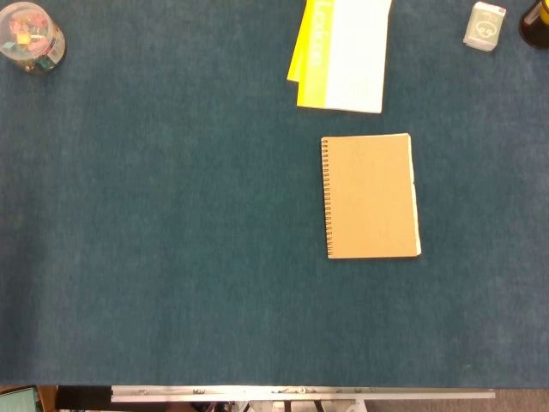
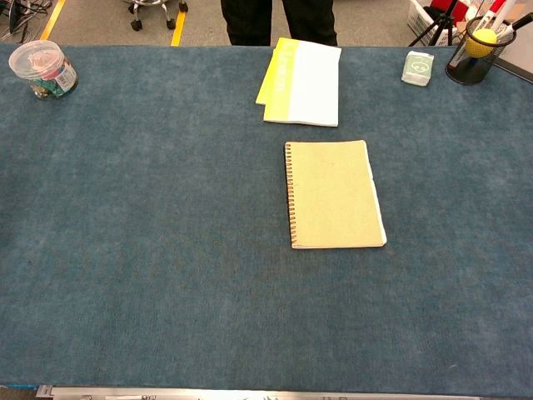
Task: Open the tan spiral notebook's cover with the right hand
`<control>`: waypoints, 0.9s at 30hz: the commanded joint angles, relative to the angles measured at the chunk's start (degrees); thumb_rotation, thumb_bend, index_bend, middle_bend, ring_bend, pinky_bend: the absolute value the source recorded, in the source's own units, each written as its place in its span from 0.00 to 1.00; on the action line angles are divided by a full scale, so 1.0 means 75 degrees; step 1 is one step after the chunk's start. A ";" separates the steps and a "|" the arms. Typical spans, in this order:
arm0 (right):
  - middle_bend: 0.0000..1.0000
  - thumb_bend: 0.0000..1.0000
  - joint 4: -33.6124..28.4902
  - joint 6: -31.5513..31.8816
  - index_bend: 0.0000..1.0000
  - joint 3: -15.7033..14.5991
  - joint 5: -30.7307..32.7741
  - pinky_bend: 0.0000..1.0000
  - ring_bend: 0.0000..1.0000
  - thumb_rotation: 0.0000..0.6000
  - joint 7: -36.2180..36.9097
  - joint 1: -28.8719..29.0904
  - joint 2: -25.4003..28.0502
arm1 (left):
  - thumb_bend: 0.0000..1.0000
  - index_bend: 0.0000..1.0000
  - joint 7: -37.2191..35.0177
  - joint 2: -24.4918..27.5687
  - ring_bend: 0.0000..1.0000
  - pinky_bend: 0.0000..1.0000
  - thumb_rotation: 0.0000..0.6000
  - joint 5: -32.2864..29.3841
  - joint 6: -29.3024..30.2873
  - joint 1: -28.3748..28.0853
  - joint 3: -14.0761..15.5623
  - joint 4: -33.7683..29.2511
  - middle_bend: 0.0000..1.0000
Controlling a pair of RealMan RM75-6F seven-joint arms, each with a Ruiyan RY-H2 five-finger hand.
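The tan spiral notebook (image 1: 371, 196) lies flat and closed on the blue table cover, right of centre. Its wire spiral runs down the left edge and white page edges show along the right side. In the chest view the notebook (image 2: 333, 194) sits at mid-depth, again with the spiral on its left. Neither hand nor arm appears in the head view or the chest view.
A yellow-and-white booklet (image 1: 340, 53) lies just beyond the notebook. A clear jar of clips (image 2: 45, 69) stands at the far left corner. A small white box (image 2: 417, 67) and a black mesh pen cup (image 2: 476, 52) stand at the far right.
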 commanded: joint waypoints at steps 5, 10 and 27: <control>0.24 0.15 0.0000 0.0004 0.17 -0.0034 -0.0129 0.25 0.16 1.00 0.0068 0.0029 0.0043 | 0.51 0.28 -0.0026 -0.0020 0.15 0.17 1.00 0.0051 0.0022 0.0012 0.0013 -0.0009 0.25; 0.24 0.15 -0.0034 -0.0075 0.17 -0.0133 -0.0471 0.25 0.16 1.00 0.0127 0.0151 0.0095 | 0.51 0.28 -0.0056 -0.0006 0.15 0.17 1.00 0.0072 0.0033 0.0024 0.0018 -0.0024 0.25; 0.20 0.14 0.0094 -0.1999 0.16 -0.0358 -0.1657 0.23 0.12 1.00 -0.0673 0.1784 -0.0735 | 0.51 0.28 -0.0261 0.0146 0.15 0.17 1.00 0.0203 0.0006 0.0110 0.0169 -0.0005 0.25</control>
